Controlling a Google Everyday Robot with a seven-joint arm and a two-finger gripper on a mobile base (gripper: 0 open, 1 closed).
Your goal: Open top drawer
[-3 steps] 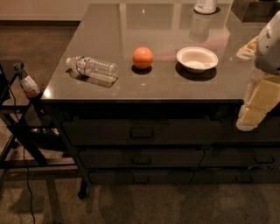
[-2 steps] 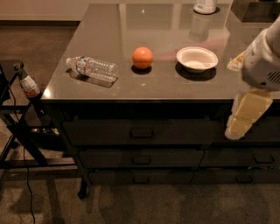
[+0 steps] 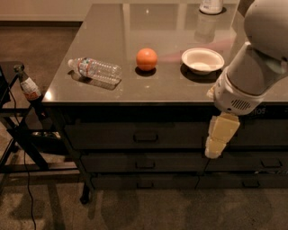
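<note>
At 9 o'clock in the view, a small bottle with a red and white label point(image 3: 28, 85) sits on a black metal stand, partly cut off by the edge. On the dark shiny table top point(image 3: 171, 92) lie a clear plastic water bottle point(image 3: 95, 69), a round orange fruit point(image 3: 146, 59) and a white round bowl point(image 3: 202, 59).

The wide dark top drawer point(image 3: 112, 134) is right under the table edge, at 6 o'clock from the orange fruit. It is shut all the way. Its small bar handle point(image 3: 145, 137) has nothing on it.

The cream-coloured gripper point(image 3: 213, 150) hangs down in front of the drawer, at 3 o'clock from the handle and apart from it. It is spread wide.

So I think the job has hardly begun. The gripper has to go to the handle, take it, and pull.

The big white arm point(image 3: 252, 67) hides the right part of the drawer front. A white container point(image 3: 210, 5) at 12 o'clock is cut off. The lower drawers are dark and hard to see.
</note>
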